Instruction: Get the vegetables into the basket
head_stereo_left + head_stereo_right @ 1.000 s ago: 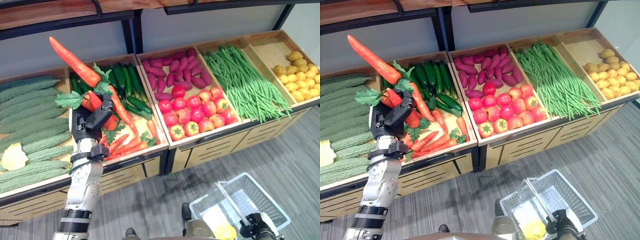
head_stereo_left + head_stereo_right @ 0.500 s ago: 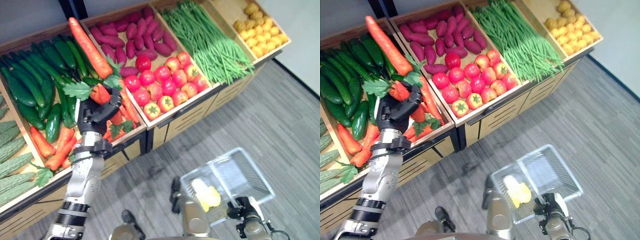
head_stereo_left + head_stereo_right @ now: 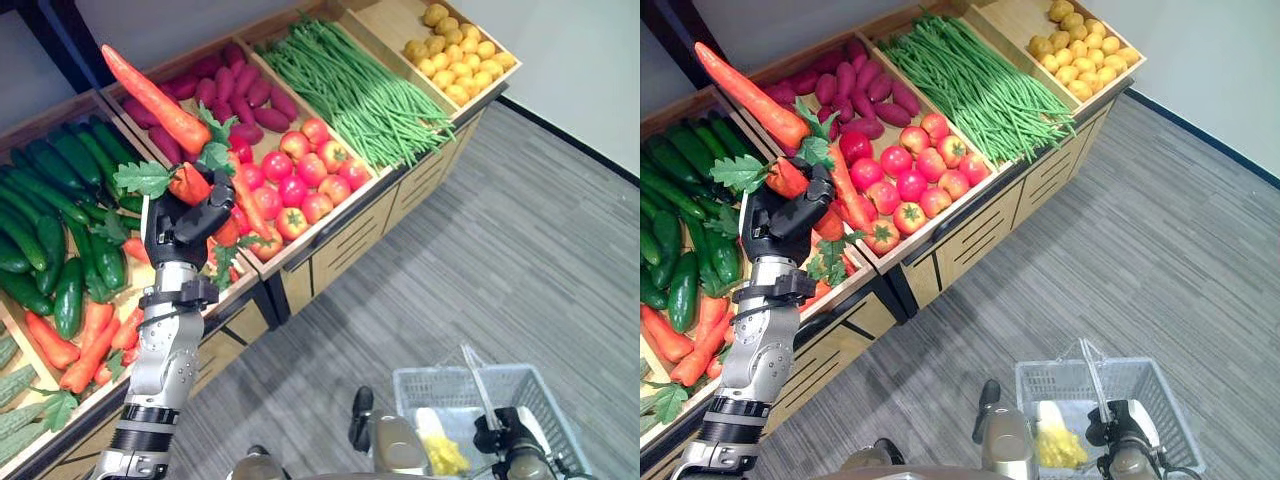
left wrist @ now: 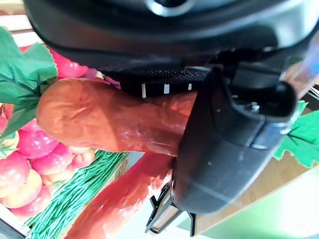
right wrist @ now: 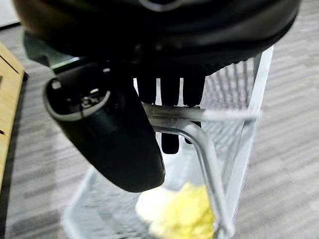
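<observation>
Grey wood-grain plank floor (image 3: 480, 250) ran in front of a long wooden produce stand (image 3: 340, 255) w/ slanted bins and slatted drawer fronts. From the stand's left end: pale green bitter melons, then a bin of dark green cucumbers (image 3: 50, 200), loose orange carrots w/ green leafy tops (image 3: 90, 345) at the front edge of that bin, purple-red sweet potatoes (image 3: 215, 85) at the back of the next bin w/ red tomatoes (image 3: 300, 185) in front of them, then long green beans (image 3: 350, 90), and small yellow potatoes (image 3: 455, 55) in the far right bin.

Left hand (image 3: 182, 222) was raised above the carrot bin's front edge, fingers and thumb clamped round a bunch of long orange carrots w/ green leaves (image 3: 160, 105); one carrot stuck up and back over the sweet potatoes, leaves spreading just above the fist. Left wrist view showed the thumb (image 4: 224, 149) pressed across the thick carrot end (image 4: 109, 119).

Right hand (image 3: 1122, 432) sat low, near the floor, well apart from the stand, fingers (image 5: 169, 94) curled over the metal handle (image 5: 199, 144) of a grey plastic basket (image 3: 1160, 385). Inside the basket lay a pale yellow vegetable (image 3: 1058, 445) w/ a white piece beside it; what kind, can't tell.
</observation>
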`<state>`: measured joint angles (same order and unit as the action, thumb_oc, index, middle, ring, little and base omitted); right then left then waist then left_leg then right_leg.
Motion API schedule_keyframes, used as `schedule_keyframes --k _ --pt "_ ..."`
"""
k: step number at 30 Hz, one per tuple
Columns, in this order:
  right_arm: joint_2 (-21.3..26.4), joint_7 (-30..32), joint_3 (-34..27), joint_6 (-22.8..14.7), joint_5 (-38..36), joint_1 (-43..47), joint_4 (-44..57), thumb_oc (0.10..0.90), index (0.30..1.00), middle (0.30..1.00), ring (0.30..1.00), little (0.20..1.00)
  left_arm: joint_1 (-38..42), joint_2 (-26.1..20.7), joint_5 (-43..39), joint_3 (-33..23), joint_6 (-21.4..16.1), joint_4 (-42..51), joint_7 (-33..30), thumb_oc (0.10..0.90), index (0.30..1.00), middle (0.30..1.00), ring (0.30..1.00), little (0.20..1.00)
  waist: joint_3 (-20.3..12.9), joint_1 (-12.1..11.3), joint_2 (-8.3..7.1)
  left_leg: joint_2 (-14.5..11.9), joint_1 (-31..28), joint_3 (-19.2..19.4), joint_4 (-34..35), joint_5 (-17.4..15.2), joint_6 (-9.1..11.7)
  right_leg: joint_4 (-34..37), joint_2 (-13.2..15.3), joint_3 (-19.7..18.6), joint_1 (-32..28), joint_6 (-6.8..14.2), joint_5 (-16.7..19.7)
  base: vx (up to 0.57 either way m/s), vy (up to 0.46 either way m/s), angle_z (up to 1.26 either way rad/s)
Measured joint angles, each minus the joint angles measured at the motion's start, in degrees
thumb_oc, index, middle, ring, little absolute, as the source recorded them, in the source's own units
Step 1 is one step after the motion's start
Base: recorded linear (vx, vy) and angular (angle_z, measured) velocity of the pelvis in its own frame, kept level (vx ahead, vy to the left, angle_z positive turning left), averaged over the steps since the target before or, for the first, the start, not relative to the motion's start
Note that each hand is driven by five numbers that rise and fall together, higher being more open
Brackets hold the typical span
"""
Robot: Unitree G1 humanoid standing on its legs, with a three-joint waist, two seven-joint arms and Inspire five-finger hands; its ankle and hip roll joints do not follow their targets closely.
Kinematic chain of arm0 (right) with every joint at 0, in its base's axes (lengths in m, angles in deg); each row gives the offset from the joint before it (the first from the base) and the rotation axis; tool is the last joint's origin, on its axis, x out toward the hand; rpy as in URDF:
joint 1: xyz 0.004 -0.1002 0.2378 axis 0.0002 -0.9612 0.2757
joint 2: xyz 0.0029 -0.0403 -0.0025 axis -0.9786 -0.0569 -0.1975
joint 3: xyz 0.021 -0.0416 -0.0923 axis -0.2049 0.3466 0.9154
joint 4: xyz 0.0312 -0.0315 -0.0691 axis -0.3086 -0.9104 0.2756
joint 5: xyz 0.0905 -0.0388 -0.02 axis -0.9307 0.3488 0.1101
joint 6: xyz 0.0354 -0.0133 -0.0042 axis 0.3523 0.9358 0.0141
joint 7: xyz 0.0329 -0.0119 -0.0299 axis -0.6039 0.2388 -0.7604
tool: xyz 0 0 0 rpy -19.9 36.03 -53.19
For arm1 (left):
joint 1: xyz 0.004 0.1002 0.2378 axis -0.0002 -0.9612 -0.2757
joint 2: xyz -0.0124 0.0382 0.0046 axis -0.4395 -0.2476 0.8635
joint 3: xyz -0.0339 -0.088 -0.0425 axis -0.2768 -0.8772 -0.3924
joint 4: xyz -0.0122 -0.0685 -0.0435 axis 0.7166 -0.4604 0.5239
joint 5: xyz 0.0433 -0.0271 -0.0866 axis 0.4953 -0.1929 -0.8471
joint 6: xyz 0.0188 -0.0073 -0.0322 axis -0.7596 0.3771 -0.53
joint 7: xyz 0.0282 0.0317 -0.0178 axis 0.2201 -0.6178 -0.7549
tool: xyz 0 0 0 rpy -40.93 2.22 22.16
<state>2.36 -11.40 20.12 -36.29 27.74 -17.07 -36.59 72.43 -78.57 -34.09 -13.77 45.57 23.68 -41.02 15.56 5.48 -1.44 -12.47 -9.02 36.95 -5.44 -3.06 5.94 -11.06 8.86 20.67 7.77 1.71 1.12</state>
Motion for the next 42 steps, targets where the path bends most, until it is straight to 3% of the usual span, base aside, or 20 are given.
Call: schedule_keyframes --k 5,6,7,9,10,11,12,13,15,18,20,23,25,27,28,33,36,37,38,42 --pt "0.4 -0.1 -0.1 -0.4 0.0 -1.6 -0.5 0.4 0.3 0.3 0.3 0.3 0.0 1.5 -0.1 1.7 0.0 0.0 0.1 0.4 0.3 0.3 0.3 0.3 -0.7 1.0 1.4 -1.1 0.1 -0.3 -0.3 0.4 0.0 -1.1 -0.3 0.5 0.5 0.4 -1.3 0.02 -0.173 -0.02" --pt "0.4 -0.1 -0.2 -0.4 0.0 -1.2 -1.4 0.4 0.3 0.3 0.3 0.3 0.0 1.7 -0.1 2.6 0.0 -0.1 0.5 0.4 0.3 0.3 0.3 0.3 -0.7 0.7 1.4 -1.7 0.2 -0.6 -2.3 0.3 0.1 -4.8 -0.1 0.0 1.6 -0.8 -3.8 -0.03 -0.09 -0.15" --pt "0.0 -0.2 -0.1 -0.4 0.0 -1.2 -2.2 0.4 0.3 0.3 0.3 0.3 -0.2 1.2 -0.1 3.2 0.0 -0.3 1.0 0.4 0.3 0.3 0.3 0.3 -0.8 -0.1 0.27 -1.7 0.6 -2.6 -6.2 0.0 0.5 -6.2 -0.1 -1.8 2.1 -1.5 -5.2 -0.02 0.03 -0.5" --pt "0.8 -0.3 0.1 -0.9 0.0 -0.3 -2.7 0.4 0.3 0.3 0.3 0.3 -1.1 1.1 -0.1 3.1 -0.1 -0.3 1.1 0.4 0.3 0.3 0.3 0.3 -0.7 -2.4 -0.23 -3.4 4.8 -12.0 -15.2 0.3 0.9 -2.6 -1.7 -5.4 0.6 -3.0 -2.9 0.0 0.06 -0.87" --pt "1.9 -0.1 0.5 -0.9 0.0 0.9 -2.6 0.4 0.3 0.3 0.3 0.3 -1.1 1.3 0.0 3.1 -0.4 -0.1 1.2 0.4 0.3 0.3 0.3 0.3 -0.9 -3.7 0.04 0.9 6.1 -24.2 -11.6 -1.5 2.9 0.3 -2.4 -7.7 0.3 -1.5 -0.7 0.02 0.036 -0.94" --pt "2.6 -0.1 0.5 -1.0 0.0 1.6 -2.4 0.4 0.3 0.3 0.3 0.3 -1.1 1.3 0.0 3.1 -0.4 0.0 1.5 0.4 0.3 0.3 0.3 0.3 -0.9 -4.7 0.12 3.8 5.2 -31.3 -5.1 -2.0 3.4 1.7 -2.8 -9.5 0.3 -1.3 0.3 0.01 0.059 -1.02" --pt "3.3 0.1 0.1 -1.3 0.0 3.8 -3.2 0.4 0.3 0.3 0.3 0.3 -0.7 1.3 0.1 3.3 -0.4 -0.2 1.7 0.4 0.3 0.3 0.3 0.3 -1.1 -4.2 0.55 5.3 6.4 -36.3 2.7 -1.2 2.6 5.0 -4.3 -11.1 -0.1 -0.2 1.9 0.0 0.088 -0.94" --pt "3.3 0.1 0.2 -1.3 0.0 4.6 -3.4 0.4 0.3 0.3 0.3 0.3 -0.7 1.1 0.2 3.5 -0.8 -0.1 1.9 0.4 0.3 0.3 0.3 0.3 -1.2 -4.4 0.6 5.3 7.1 -37.6 4.2 -0.8 1.9 5.0 -5.3 -11.9 0.0 -0.1 2.0 0.0 0.13 -0.86" --pt "3.2 0.2 0.4 -1.6 0.0 4.5 -2.2 0.4 0.3 0.3 0.3 0.3 -0.5 1.2 0.1 4.0 -0.8 -0.1 2.0 0.4 0.3 0.3 0.3 0.3 -1.2 -4.3 0.65 5.6 9.5 -36.7 2.4 0.0 0.7 4.9 -6.4 -11.2 0.0 -0.8 1.6 0.03 0.214 -0.64" --pt "2.7 0.5 0.4 -1.9 0.0 4.3 -1.7 0.4 0.3 0.3 0.3 0.3 -0.3 1.2 0.1 4.7 -0.8 -0.1 2.1 0.4 0.3 0.3 0.3 0.3 -0.6 -2.3 -0.38 7.2 10.6 -33.9 -1.1 1.1 -3.2 4.0 -4.9 -10.5 0.3 -0.7 1.6 -0.02 0.253 -0.38" --pt "1.7 0.9 0.3 -1.8 -0.1 3.2 -0.9 0.4 0.3 0.3 0.3 0.3 1.0 1.0 0.2 6.5 -0.8 -0.1 2.4 0.4 0.3 0.3 0.3 0.3 -0.1 -0.1 -1.7 10.4 10.1 -29.4 2.1 3.2 -4.6 3.7 -1.6 -13.6 2.6 1.7 3.2 -0.1 0.287 -0.51" --pt "0.1 0.9 0.3 -1.8 -0.2 3.2 -0.3 0.4 0.3 0.3 0.3 0.3 1.0 0.6 0.2 6.4 -0.8 -0.1 2.3 0.4 0.3 0.3 0.3 0.3 0.0 -0.3 -2.24 12.4 9.0 -25.2 4.9 4.5 -6.7 7.0 0.3 -15.3 3.2 3.5 4.1 -0.08 0.132 -0.65" --pt "-2.4 0.4 0.9 -1.1 -0.2 3.8 -0.3 0.4 0.3 0.3 0.3 0.3 1.1 -0.4 0.2 5.9 -0.9 -0.3 2.1 0.4 0.3 0.3 0.3 0.3 0.3 -1.8 -2.09 11.9 9.2 -21.3 4.8 4.5 -8.2 4.0 3.5 -10.4 3.1 4.4 4.6 -0.14 0.132 -0.87" --pt "-3.1 0.5 1.2 -0.8 -0.7 3.5 -0.4 0.4 0.3 0.3 0.3 0.3 1.4 -1.4 0.1 5.5 -0.9 -1.4 2.0 0.4 0.3 0.3 0.3 0.3 0.4 -2.4 -2.28 11.9 9.1 -20.4 4.4 4.3 -8.6 -0.1 5.9 -7.1 1.1 5.2 4.0 -0.1 0.087 -0.37" --pt "-3.1 0.5 1.2 -0.9 -0.7 3.8 -2.3 0.4 0.3 0.3 0.3 0.3 1.4 -1.6 0.1 5.1 -0.9 -1.8 1.7 0.4 0.3 0.3 0.3 0.3 0.6 -3.3 -2.08 11.1 8.7 -19.8 4.5 4.2 -8.8 -3.4 7.2 -4.1 -1.3 6.7 1.5 -0.11 0.055 -0.24" --pt "-2.4 0.6 1.2 -0.8 -0.7 5.0 -2.3 0.4 0.3 0.3 0.3 0.3 0.6 -3.1 0.1 3.1 -0.9 -1.8 1.3 0.4 0.3 0.3 0.3 0.3 1.4 -5.5 -2.5 10.0 5.9 -16.0 5.9 4.5 -7.8 2.7 5.6 -3.5 -5.1 7.1 2.5 -0.04 -0.028 -0.38" --pt "-2.3 0.7 1.1 -0.7 -0.6 4.8 -1.7 0.4 0.3 0.3 0.3 0.3 0.0 -3.3 0.1 1.6 -0.9 -1.3 1.1 0.4 0.3 0.3 0.3 0.3 1.1 -7.6 -2.36 8.5 5.2 -12.5 6.6 4.5 -6.7 -1.7 6.9 1.3 -5.2 6.7 -2.0 -0.01 -0.104 -0.63" --pt "-2.2 0.7 1.2 -0.9 -0.6 4.3 -1.8 0.4 0.3 0.3 0.3 0.3 -0.1 -3.3 0.1 1.0 -0.9 -1.2 1.0 0.4 0.3 0.3 0.3 0.3 0.9 -7.1 -2.78 8.1 5.6 -12.7 6.8 5.4 -5.4 0.6 6.0 0.3 -6.5 5.5 -3.2 0.0 -0.195 -0.41" --pt "-2.0 0.7 1.1 -0.6 -0.6 4.3 -2.0 0.4 0.3 0.3 0.3 0.3 -0.9 -3.2 0.2 1.1 -0.9 -1.1 1.1 0.4 0.3 0.3 0.3 0.3 0.7 -6.6 -2.17 7.3 5.5 -12.7 7.2 6.4 -4.5 1.3 4.9 0.2 -6.7 5.1 -2.9 -0.01 -0.221 -0.19" --pt "-2.0 0.6 1.3 -0.8 -0.6 2.0 0.0 0.4 0.3 0.3 0.3 0.3 -1.8 -2.7 0.2 2.2 -0.8 -1.0 1.6 0.4 0.3 0.3 0.3 0.3 -0.1 -5.5 -0.84 4.2 5.2 -12.1 7.0 7.2 -3.3 6.3 0.5 -0.4 -8.5 2.9 -1.2 -0.02 -0.171 -0.22"
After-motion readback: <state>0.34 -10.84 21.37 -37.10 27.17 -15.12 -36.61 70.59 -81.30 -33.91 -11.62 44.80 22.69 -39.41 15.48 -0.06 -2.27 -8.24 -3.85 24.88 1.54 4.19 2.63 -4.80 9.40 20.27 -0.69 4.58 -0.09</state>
